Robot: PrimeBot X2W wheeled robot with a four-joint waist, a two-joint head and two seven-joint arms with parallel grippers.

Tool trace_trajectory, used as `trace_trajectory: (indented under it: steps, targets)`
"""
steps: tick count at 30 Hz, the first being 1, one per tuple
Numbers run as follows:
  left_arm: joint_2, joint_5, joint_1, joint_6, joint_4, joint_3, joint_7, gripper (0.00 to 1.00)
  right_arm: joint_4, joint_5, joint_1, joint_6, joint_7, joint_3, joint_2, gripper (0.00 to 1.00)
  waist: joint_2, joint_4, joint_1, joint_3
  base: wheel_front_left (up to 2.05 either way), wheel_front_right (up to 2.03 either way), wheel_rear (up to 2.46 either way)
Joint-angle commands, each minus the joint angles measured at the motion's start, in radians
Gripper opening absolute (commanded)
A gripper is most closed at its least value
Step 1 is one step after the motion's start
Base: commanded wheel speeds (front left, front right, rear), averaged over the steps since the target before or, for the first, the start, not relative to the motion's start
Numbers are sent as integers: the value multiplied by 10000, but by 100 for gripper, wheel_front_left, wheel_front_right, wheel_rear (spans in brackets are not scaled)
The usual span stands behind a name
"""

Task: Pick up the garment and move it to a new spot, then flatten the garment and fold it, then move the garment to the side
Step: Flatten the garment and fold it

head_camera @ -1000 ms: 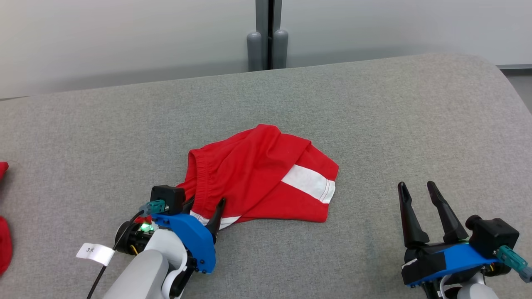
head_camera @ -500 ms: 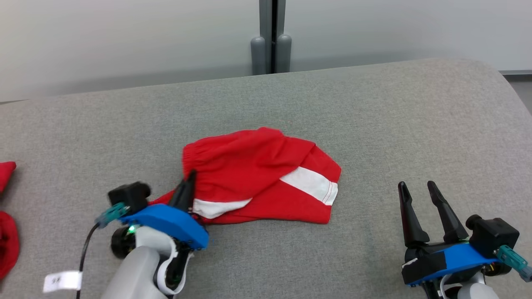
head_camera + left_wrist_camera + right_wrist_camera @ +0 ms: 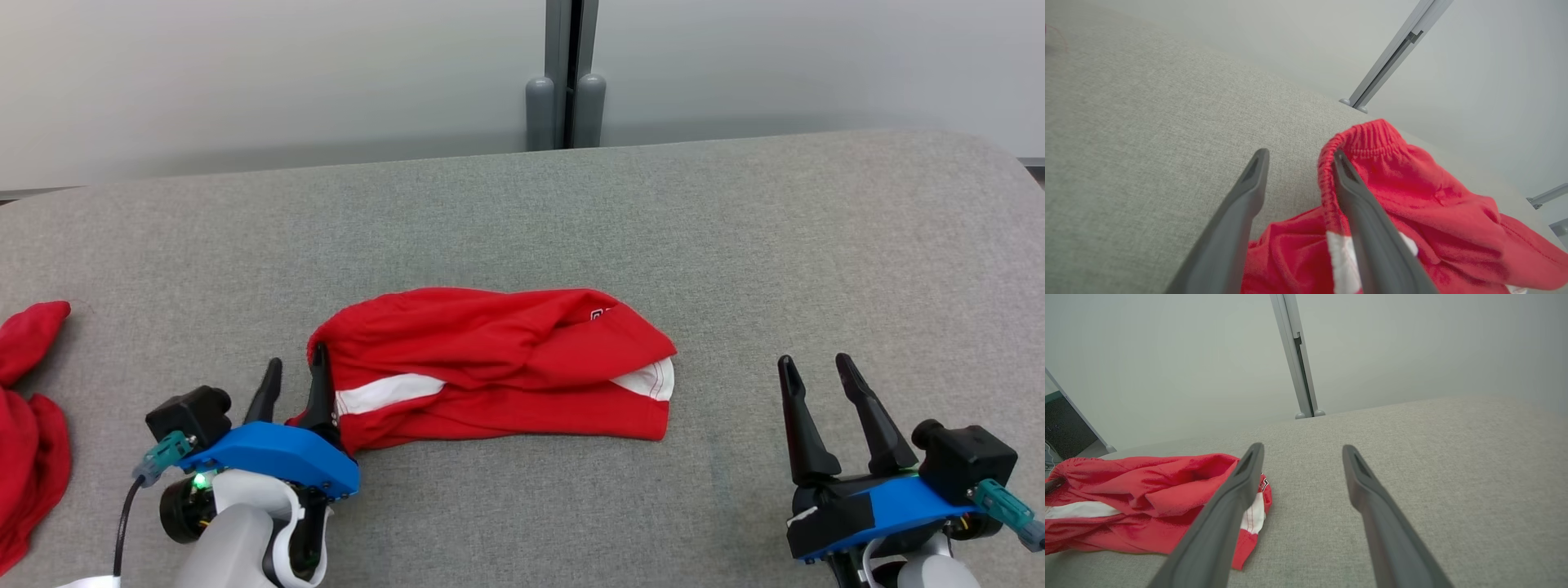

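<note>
Garment point(image 3: 498, 367): red shorts with a white side stripe point(image 3: 384, 394), lying crumpled and loosely doubled over near the middle of the grey padded table point(image 3: 522, 212), stretched lengthwise from left to right.
Waistband point(image 3: 1355, 134): gathered elastic edge at the garment's left end, raised a little, running down along the inner face of one left finger; seemingly touching it, though the wrist view is too close to be sure.
Print: small dark marks on the upper fold near the right end, too small to read.
Left gripper point(image 3: 296, 359): fingers spread, nothing pinched between them; one finger above bare table just left of the cloth, the other against the garment's left end.
Right gripper point(image 3: 813, 361): fingers spread wide, empty, well above bare table, well apart from the garment's right hem.
In the way: nothing on the table between the right gripper and the hem; the left finger itself covering part of the waistband.
Other cloth point(image 3: 28, 425): second red piece bunched at the table's far left edge, well clear of the shorts.
Background: pale wall panels behind the table, joined by a grey upright post point(image 3: 567, 73).
Cable point(image 3: 122, 523): black, hanging from the left wrist.
</note>
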Motion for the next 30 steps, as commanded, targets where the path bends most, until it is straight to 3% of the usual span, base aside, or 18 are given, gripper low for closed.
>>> trace_trajectory:
  steps: [1, 12, 20, 30]
  targets:
    - [111, 107, -132, -12, -93, 44, -127, 100, -54, -8, 7, 5, 21, -15, -33, 100, 0, 23, -1, 0, 0, 0, 0]
    - [542, 1150, 1086, -161, -1818, 301, -678, 100, -132, -18, 129, 5, 26, -207, -33, 100, 0, 119, -1, -55, 0, 0, 0]
    - [382, 3055, 2471, -480, -4053, 910, -688, 100, -222, -93, 236, 5, 121, -383, -33, 100, 0, 270, -1, -140, 0, 0, 0]
    - [191, 4537, 3131, -696, -4063, 1231, -691, 100, -159, -167, 392, 5, 298, -486, -33, 100, 0, 259, -1, -416, 0, 0, 0]
